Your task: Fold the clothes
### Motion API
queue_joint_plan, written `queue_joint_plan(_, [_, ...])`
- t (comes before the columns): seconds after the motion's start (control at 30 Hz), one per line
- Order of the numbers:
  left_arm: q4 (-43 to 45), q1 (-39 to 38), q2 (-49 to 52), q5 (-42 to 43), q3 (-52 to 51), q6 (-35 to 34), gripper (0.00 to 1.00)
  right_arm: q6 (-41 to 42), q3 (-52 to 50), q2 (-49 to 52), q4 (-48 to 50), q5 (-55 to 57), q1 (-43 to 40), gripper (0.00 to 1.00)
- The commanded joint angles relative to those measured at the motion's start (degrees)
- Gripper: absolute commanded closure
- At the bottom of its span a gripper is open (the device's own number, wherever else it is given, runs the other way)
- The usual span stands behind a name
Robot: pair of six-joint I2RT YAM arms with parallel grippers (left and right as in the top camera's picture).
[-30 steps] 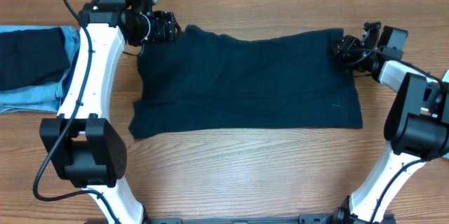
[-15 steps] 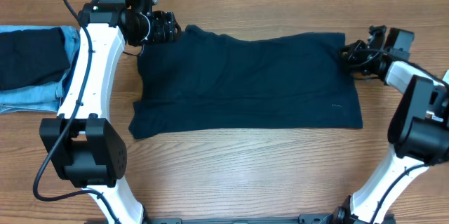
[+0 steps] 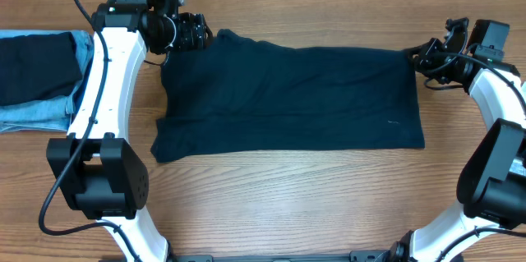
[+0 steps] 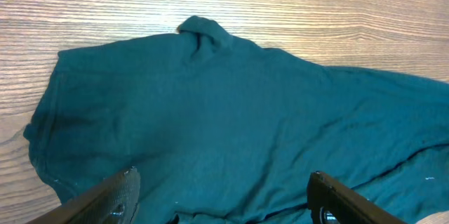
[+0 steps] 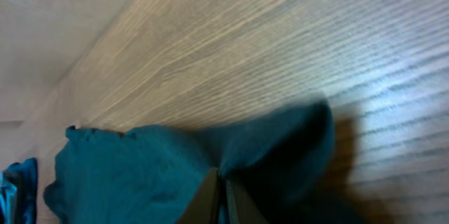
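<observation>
shirt: navy shirt point(image 3: 288, 98) is lying spread flat across the middle of the bench point(image 3: 329, 213), long side running left-right, far edge slightly wavy.
left gripper: left gripper point(image 3: 196, 32) is hovering at the shirt's far-left corner, jaws spread wide and gripping nothing; the wrist view is showing cloth below and between them.
right gripper: right gripper point(image 3: 426, 52) is sitting at the far-right corner, fingers pressed together, pinching a small peak of shirt cloth.
side pile: dark navy piece point(image 3: 37, 65) is lying on light blue denim point(image 3: 33, 114) at the bench's left edge, apart from the shirt.
step (judged): probably getting both far corners held for a fold toward the near edge; only 1 of 2 is being held.
risk 1: right pinch is looking shallow, so the cloth may be slipping out on a lift.
risk 2: moving right alone is likely dragging the shirt skewed, since left is holding nothing.
risk 3: left closing off the corner could be grabbing 1 layer or a bunch, giving a crooked fold.
</observation>
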Motion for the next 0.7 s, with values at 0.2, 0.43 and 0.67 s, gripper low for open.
queue_joint_plan(0.2, [-0.1, -0.5, 0.2, -0.4, 1.2, 1.1, 0.2, -3.7, 0.9, -0.7, 0.7, 8.2, -0.1, 0.27])
queue_joint_plan(0.43, [-0.1, -0.5, 0.2, -0.4, 1.2, 1.4, 0.2, -3.7, 0.9, 2.6, 6.3, 10.0, -0.1, 0.21])
queue_joint_plan(0.67, [-0.1, -0.5, 0.2, -0.4, 1.2, 1.4, 0.2, -3.6, 0.9, 10.6, 12.5, 9.9, -0.1, 0.21])
